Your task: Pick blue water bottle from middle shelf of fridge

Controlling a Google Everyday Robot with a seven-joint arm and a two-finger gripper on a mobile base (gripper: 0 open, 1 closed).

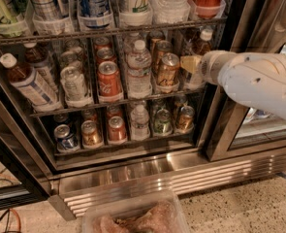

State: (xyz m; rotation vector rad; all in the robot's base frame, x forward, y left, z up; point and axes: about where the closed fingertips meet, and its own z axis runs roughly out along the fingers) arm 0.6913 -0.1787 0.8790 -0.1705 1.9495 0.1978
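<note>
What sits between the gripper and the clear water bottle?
One gold can on the middle shelf, camera view; the gripper is by the blue water bottle, far right.

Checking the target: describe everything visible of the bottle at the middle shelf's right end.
The blue water bottle stands upright in the rightmost lane of the middle shelf: white screw cap, amber-brown liquid at the neck, seemingly plastic. The gripper is in front of its lower body, hiding much of the label; contact cannot be told.
</note>
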